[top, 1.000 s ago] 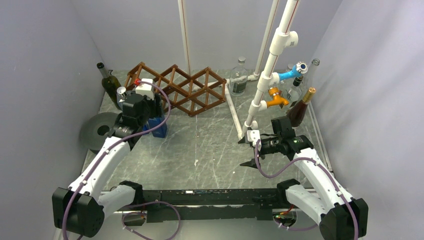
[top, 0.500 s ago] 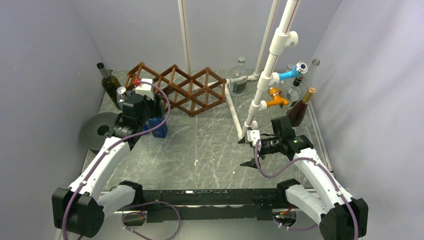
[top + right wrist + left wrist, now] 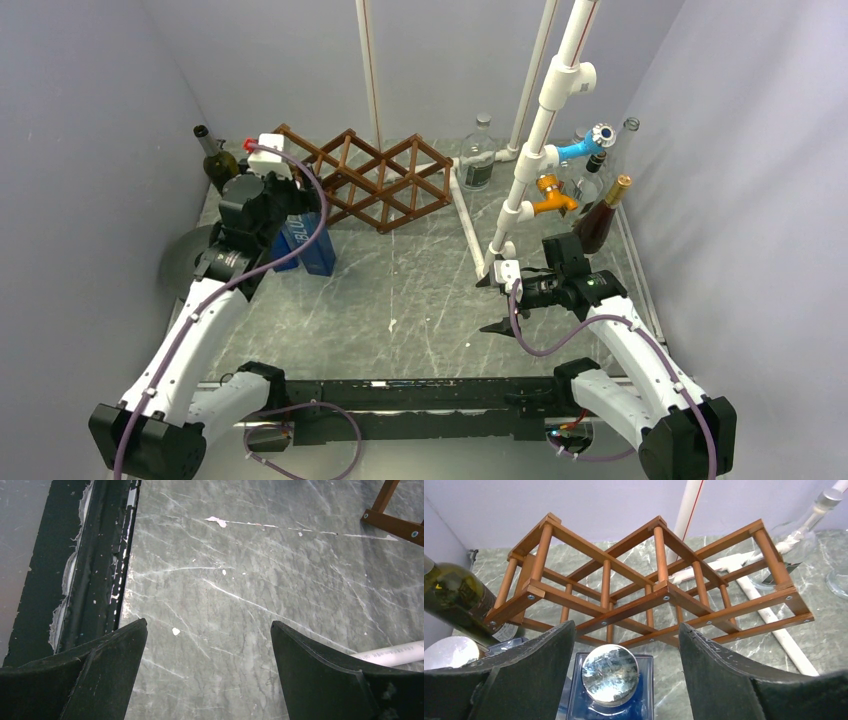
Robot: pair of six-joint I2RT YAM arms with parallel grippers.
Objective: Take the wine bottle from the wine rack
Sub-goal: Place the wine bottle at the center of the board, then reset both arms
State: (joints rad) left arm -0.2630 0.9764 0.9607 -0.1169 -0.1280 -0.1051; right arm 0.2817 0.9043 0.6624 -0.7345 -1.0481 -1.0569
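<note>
Since a second ago we are seeing the left arm (image 3: 195, 325) rising toward the wine rack (image 3: 372, 182), its left gripper (image 3: 626, 627) spreading wide off the blue wine bottle (image 3: 610, 674), now standing free just before the rack's left end. The right gripper (image 3: 207, 630) is hanging wide and empty over the veined grey marble table (image 3: 420, 290), with grey walls (image 3: 280, 60) standing behind the rack.
</note>
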